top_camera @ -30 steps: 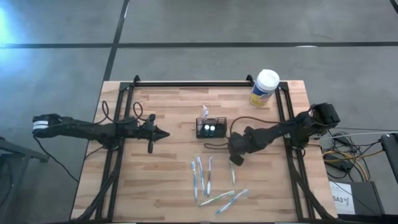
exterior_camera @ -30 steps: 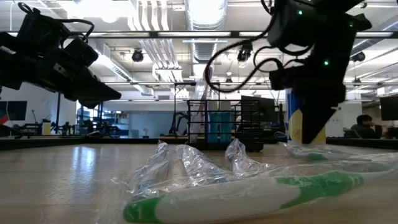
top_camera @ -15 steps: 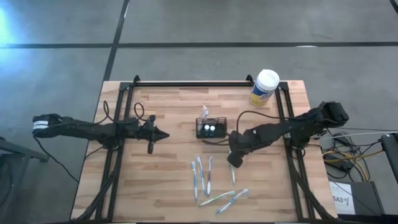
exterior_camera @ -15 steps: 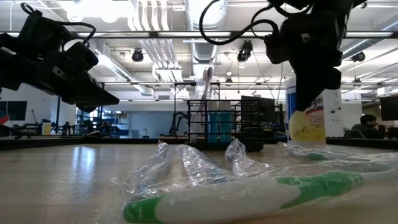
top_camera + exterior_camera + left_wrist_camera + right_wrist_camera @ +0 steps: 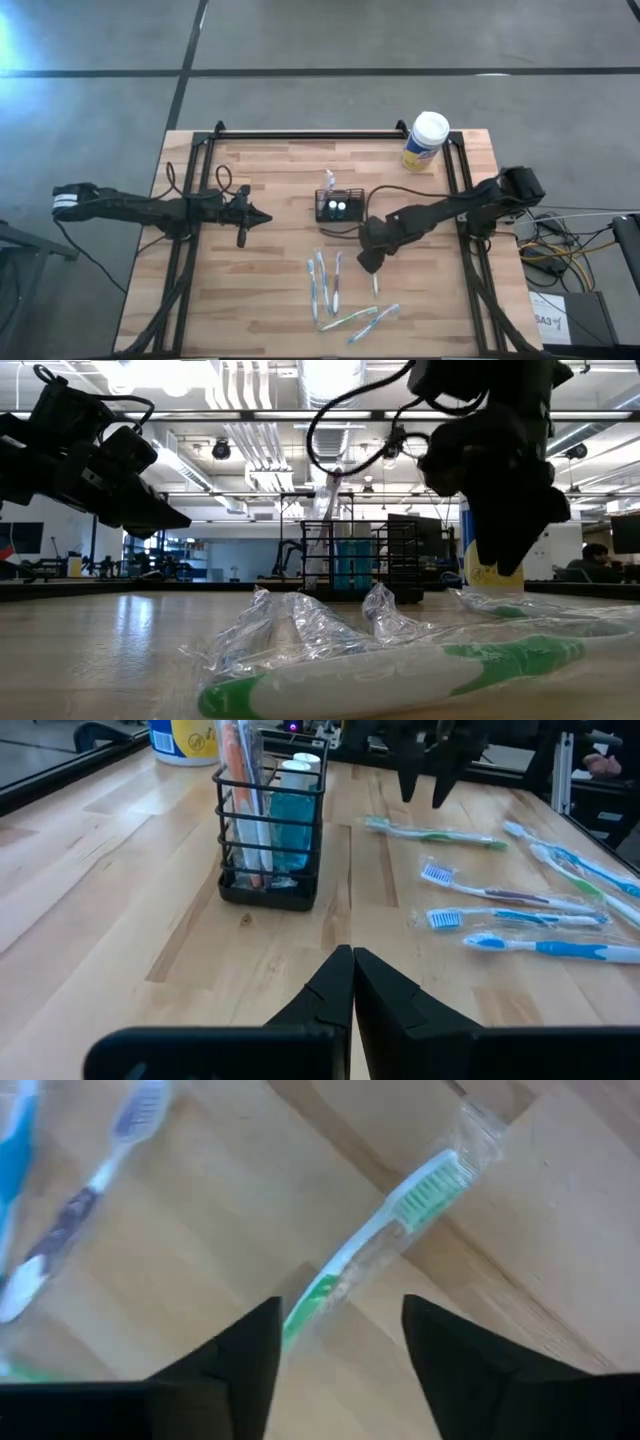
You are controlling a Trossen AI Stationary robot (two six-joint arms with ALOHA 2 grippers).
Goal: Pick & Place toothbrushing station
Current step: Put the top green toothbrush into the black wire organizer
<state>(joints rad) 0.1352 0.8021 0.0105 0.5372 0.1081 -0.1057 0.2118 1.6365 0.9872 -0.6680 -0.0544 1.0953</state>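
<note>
The toothbrushing station (image 5: pixel 338 206) is a black wire holder standing at the table's middle, with bottles and a brush in it (image 5: pixel 270 830). Several wrapped toothbrushes (image 5: pixel 330 282) lie flat on the wood nearer the front edge. My right gripper (image 5: pixel 368 262) hangs open, pointing down over a green wrapped toothbrush (image 5: pixel 385 1240), its fingers on either side of the handle and clear of it. My left gripper (image 5: pixel 262 216) hovers shut left of the holder, holding nothing (image 5: pixel 352 970).
A white-capped canister with a yellow label (image 5: pixel 426 141) stands at the far right corner. Black frame rails (image 5: pixel 300 133) run along the far and side edges. Bare wood lies between my left gripper and the holder.
My right gripper has opened and rolled about its wrist. It has also drifted a little toward the table's front edge, over the green toothbrush. The toothbrushes and the holder have stayed where they were.
</note>
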